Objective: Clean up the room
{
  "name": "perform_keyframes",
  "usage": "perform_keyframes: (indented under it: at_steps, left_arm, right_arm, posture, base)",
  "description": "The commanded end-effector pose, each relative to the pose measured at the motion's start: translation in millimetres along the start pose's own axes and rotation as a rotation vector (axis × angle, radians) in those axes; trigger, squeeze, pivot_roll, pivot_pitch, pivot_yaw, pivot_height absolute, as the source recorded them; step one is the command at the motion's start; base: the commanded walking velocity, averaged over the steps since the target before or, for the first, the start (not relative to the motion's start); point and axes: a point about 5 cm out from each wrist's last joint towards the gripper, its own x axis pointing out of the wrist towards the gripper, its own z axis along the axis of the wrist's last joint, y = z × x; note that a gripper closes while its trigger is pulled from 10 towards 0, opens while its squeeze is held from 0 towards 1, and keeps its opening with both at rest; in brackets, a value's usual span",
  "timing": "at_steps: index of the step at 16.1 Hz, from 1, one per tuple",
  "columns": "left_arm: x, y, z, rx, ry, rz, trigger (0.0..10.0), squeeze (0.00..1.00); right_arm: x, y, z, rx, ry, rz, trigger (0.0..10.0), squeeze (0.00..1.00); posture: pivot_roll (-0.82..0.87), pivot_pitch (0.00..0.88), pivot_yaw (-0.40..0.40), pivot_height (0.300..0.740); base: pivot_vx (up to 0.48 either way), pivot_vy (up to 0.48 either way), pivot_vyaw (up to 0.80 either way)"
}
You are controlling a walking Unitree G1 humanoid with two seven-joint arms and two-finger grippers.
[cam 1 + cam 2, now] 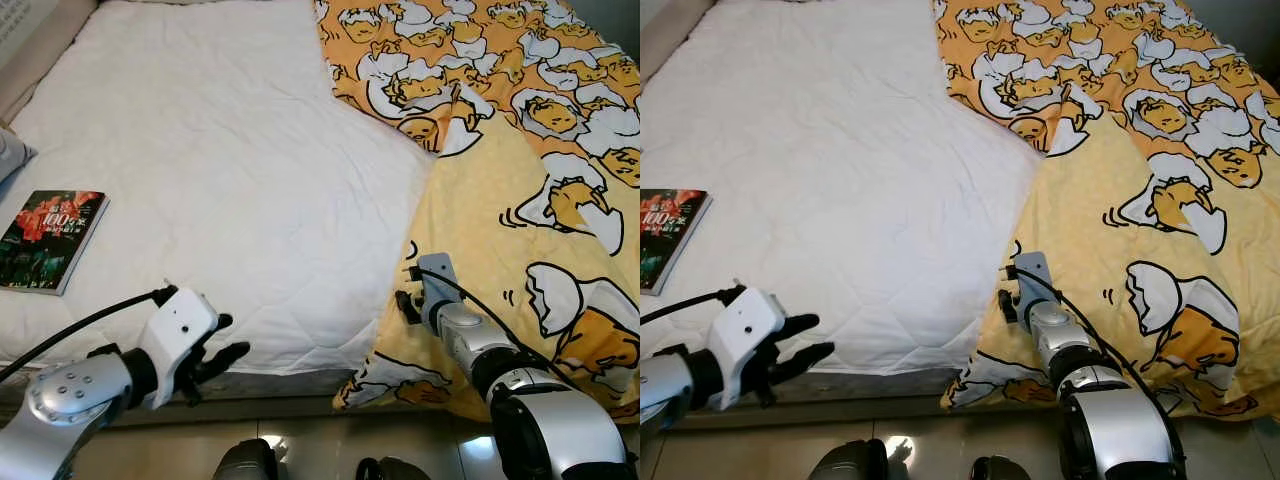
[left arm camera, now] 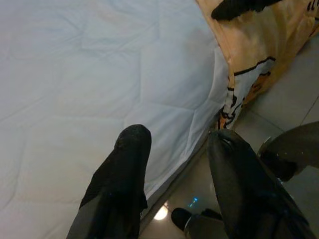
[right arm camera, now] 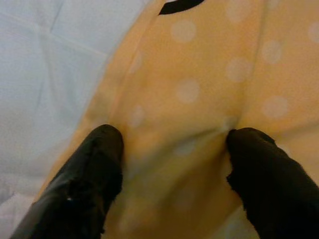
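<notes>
A yellow blanket (image 1: 540, 150) printed with cartoon eggs covers the right part of the bed, its edge folded back over the white quilted sheet (image 1: 220, 150). My right gripper (image 1: 408, 290) rests on the blanket close to that edge. In the right wrist view it (image 3: 174, 134) is open, with both fingertips pressed into the yellow cloth, which puckers slightly between them. My left gripper (image 1: 235, 336) hovers open at the bed's front edge, over the sheet and holding nothing. A book (image 1: 50, 240) with a dark red cover lies on the sheet at the left.
Shiny tiled floor (image 2: 294, 89) runs along the bed's front edge, where the blanket corner (image 1: 395, 380) hangs down. A grey pillow corner (image 1: 10, 155) pokes in at the far left. My own feet (image 1: 855, 462) stand below the bed edge.
</notes>
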Motion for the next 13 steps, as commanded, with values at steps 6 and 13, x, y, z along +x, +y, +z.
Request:
perform_keyframes:
  at_steps: [6, 13]
  left_arm:
    - [-0.1, -2.8, 3.8, -0.005, -0.014, 0.006, 10.0, 0.0]
    - [-0.4, -2.2, 5.7, -0.003, -0.016, 0.003, 10.0, 0.0]
  right_arm:
    - [-0.4, -3.9, -4.4, -0.008, 0.022, 0.007, 0.0, 0.0]
    - [-1.1, -7.5, -8.8, 0.014, 0.031, 0.007, 0.0, 0.0]
  posture:
    - [0.2, 0.191, -0.024, 0.74]
    - [0.2, 0.183, -0.015, 0.74]
  base:
    - [0.0, 0.0, 0.0]
    - [0.0, 0.0, 0.0]
